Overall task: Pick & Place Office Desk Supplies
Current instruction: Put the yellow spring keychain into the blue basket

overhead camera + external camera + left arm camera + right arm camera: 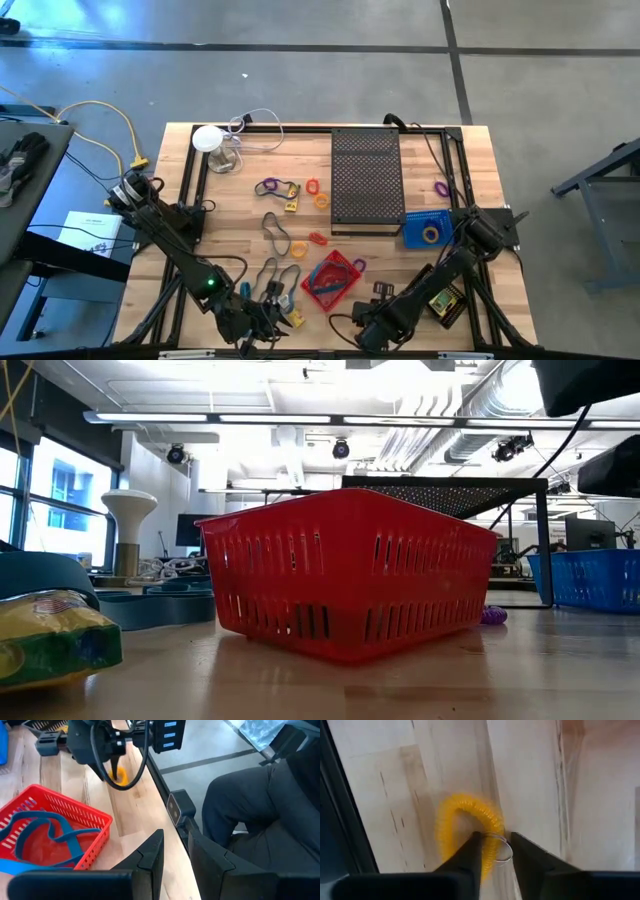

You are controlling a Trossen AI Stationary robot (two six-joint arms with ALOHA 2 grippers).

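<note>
My right gripper [362, 335] is at the table's near edge, fingers pointing down, closing on a yellow coiled loop [462, 812], which also shows in the left wrist view [120, 776]. My left gripper [262, 318] hovers near the near edge, left of the red basket [330, 280]. It is open by a narrow gap [176, 845] and empty. A blue loop [45, 837] lies in the red basket. Purple [268, 186], orange [312, 186], grey [275, 230] and yellow [298, 249] loops and a yellow packet [290, 203] lie loose mid-table. My right gripper is closing on one end of the yellow coiled loop [490, 851], where a clear ring [504, 851] sits, between its two fingers [472, 851]. It comes from above, pointing down. The rest of the loop curves away over the wood by the near edge.
A black perforated tray [365, 180] stands at the far middle, and a blue basket [420, 228] holding a yellow ring stands to its right. A white round object with a cable [208, 138] is at the far left. A seated person [260, 815] is just beyond the near edge.
</note>
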